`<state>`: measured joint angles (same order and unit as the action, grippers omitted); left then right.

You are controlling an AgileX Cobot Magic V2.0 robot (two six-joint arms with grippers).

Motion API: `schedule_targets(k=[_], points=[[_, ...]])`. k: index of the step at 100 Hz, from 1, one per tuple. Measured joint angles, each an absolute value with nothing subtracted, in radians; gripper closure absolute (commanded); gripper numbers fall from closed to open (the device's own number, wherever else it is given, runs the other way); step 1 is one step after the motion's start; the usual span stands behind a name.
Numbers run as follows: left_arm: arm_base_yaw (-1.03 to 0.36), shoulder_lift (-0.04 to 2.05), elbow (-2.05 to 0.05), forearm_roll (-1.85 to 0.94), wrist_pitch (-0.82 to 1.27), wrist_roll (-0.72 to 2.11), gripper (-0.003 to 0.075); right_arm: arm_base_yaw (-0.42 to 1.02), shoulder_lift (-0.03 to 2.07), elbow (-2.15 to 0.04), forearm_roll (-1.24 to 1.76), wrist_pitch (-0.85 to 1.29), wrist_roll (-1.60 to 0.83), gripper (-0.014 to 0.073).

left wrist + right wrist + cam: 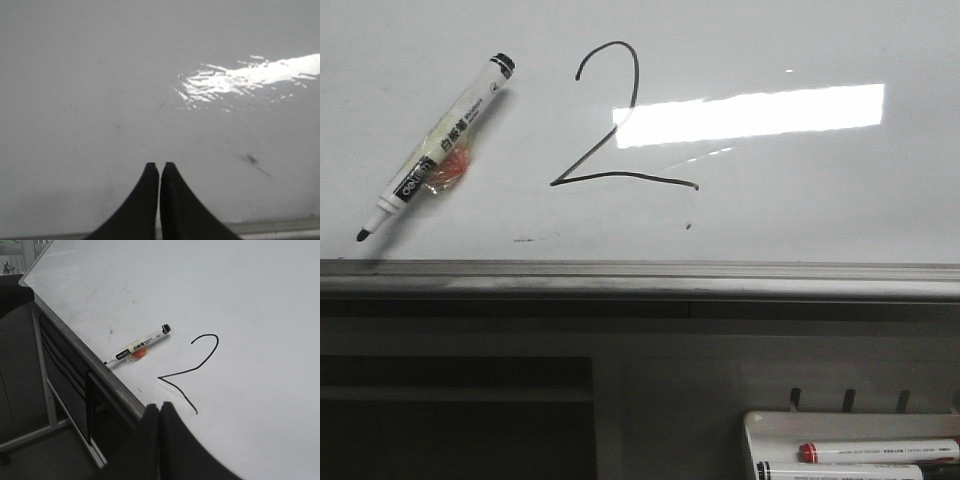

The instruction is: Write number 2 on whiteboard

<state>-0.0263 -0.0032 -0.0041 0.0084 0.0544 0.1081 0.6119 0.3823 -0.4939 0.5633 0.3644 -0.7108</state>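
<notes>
A thin black number 2 (620, 130) is drawn on the glossy whiteboard (800, 210). A white marker with a black cap end (435, 148) lies on the board left of the 2, uncapped, tip toward the rail. In the right wrist view the number 2 (192, 371) and the marker (138, 347) show on the whiteboard (260, 315); my right gripper (159, 406) is shut and empty above the board's edge. My left gripper (159, 165) is shut and empty over bare whiteboard (100, 75). Neither gripper shows in the front view.
A grey metal edge rail (640, 278) runs along the board's near side. A small white tray (850, 445) at the lower right holds a red-capped marker (880, 451) and another marker. A metal stand frame (47, 390) sits below the board.
</notes>
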Motion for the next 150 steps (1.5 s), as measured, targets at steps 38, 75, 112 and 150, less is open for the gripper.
schedule_targets(k=[38,75,112,150], points=[[-0.026,-0.003,0.001,0.036,0.326,0.059,0.0741,0.612,0.382,-0.494,0.563,0.370,-0.711,0.0664],[-0.026,-0.003,0.000,0.038,0.328,0.059,0.0741,0.612,0.382,-0.494,0.563,0.376,-0.711,0.0664],[-0.026,-0.003,0.000,0.039,0.328,0.059,0.0741,0.612,0.382,-0.494,0.563,0.378,-0.711,0.0664],[-0.026,-0.003,0.000,0.040,0.328,0.059,0.0741,0.594,0.382,-0.494,0.166,0.305,-0.255,0.0664]])
